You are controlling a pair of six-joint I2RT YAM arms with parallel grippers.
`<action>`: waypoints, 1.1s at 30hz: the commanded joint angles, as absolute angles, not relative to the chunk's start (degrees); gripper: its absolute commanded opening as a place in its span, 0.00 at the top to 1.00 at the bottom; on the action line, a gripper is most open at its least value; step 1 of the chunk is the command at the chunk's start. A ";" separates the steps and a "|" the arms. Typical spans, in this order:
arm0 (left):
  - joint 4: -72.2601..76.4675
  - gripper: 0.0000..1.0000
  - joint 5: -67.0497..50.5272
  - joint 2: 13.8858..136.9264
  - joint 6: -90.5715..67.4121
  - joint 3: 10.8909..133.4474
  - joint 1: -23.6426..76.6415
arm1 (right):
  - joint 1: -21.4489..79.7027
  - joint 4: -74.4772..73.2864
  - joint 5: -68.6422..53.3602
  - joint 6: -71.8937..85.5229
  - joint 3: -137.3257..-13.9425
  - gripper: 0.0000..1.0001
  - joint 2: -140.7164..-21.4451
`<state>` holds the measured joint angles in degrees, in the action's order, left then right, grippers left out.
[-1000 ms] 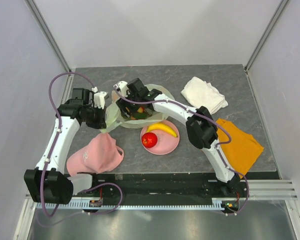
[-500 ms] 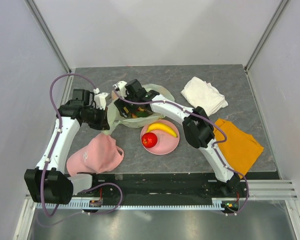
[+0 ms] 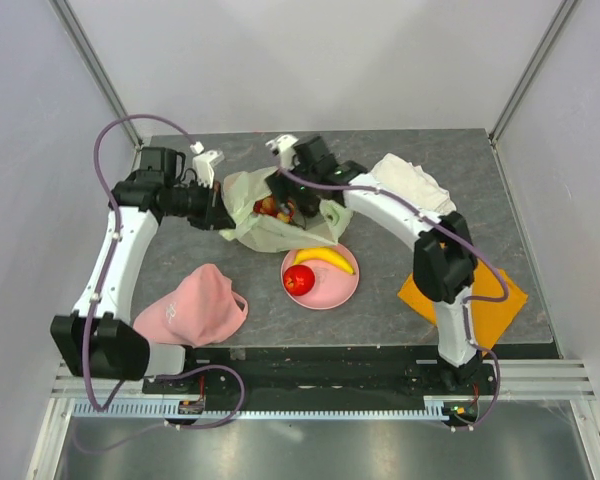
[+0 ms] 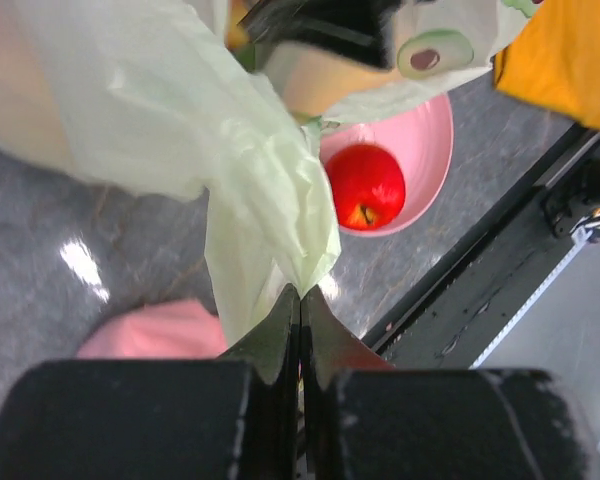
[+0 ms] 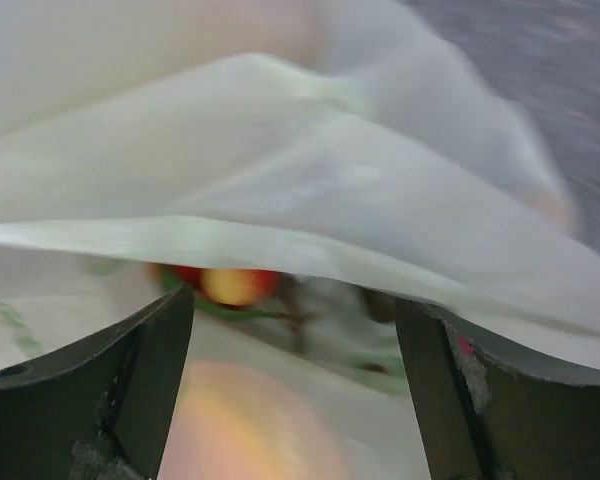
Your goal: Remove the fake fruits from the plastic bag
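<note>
The pale yellow-green plastic bag (image 3: 265, 228) lies crumpled behind the pink plate. My left gripper (image 3: 220, 215) is shut on a fold of the plastic bag (image 4: 180, 130) at its left edge, the film pinched at the fingertips (image 4: 300, 296). My right gripper (image 3: 292, 200) is at the bag's mouth, open wide, nothing between its fingers (image 5: 150, 370). In the right wrist view a red-yellow berry cluster (image 5: 225, 284) shows under the bag's film (image 5: 310, 180). Small fruits (image 3: 270, 207) show in the mouth from above. A red apple (image 3: 299, 281) and a yellow banana (image 3: 323, 257) lie on the plate.
The pink plate (image 3: 338, 290) sits in front of the bag. A pink cap (image 3: 195, 310) lies front left. A white folded cloth (image 3: 412, 185) is back right, an orange cloth (image 3: 500, 295) at the right, partly under the right arm.
The right arm swung right and back, and its jaws opened wide at the bag's mouth. The left gripper, still shut on the bag, moved back and pulled the film up and rightward.
</note>
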<state>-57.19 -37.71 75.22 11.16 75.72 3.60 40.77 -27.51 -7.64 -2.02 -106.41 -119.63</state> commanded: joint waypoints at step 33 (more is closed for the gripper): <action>-60.37 0.99 -44.64 89.39 11.42 94.39 22.33 | 19.50 -27.77 -17.84 -9.40 -72.92 0.10 -87.35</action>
